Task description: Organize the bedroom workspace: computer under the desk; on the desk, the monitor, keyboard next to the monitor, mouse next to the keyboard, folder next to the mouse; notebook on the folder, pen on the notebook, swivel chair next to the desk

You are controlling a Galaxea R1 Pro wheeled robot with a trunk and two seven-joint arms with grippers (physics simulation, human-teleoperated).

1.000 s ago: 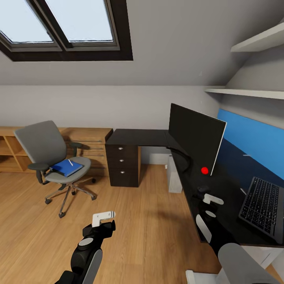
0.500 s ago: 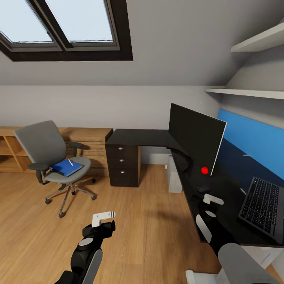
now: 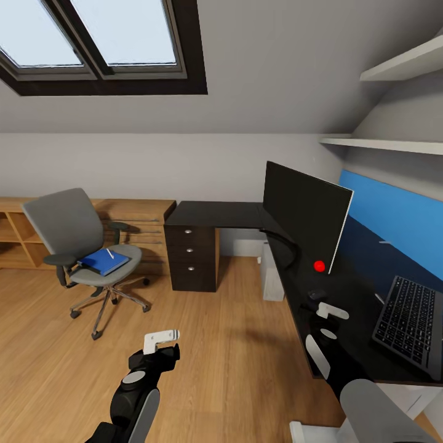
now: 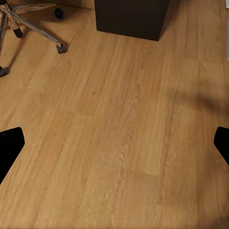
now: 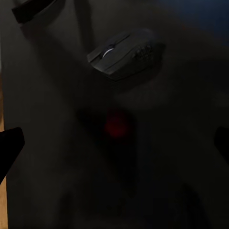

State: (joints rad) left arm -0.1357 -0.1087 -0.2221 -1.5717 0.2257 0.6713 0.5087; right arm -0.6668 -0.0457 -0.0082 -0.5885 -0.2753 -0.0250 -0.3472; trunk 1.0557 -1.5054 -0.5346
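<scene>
Hovering over the dark tabletop (image 3: 363,289), the right gripper (image 5: 114,143) has its jaws wide apart and empty above the mouse (image 5: 125,52), which lies free on the surface near the monitor (image 3: 306,212), with the keyboard (image 3: 410,323) well apart to the right. The left gripper (image 4: 114,143), jaws likewise apart and empty, hangs over the wooden floor (image 4: 119,119). The blue folder (image 3: 104,261), with a pen (image 3: 109,253) lying on it, sits on the seat of the swivel chair (image 3: 80,246) at far left; whether a notebook lies between them cannot be told. Judged risks: the smooth, rounded mouse could slip out of closing jaws or be pushed along the tabletop if the descent lands off-centre; dark mouse against dark surface makes alignment hard to judge; a sideways sweep could knock the monitor's stand.
</scene>
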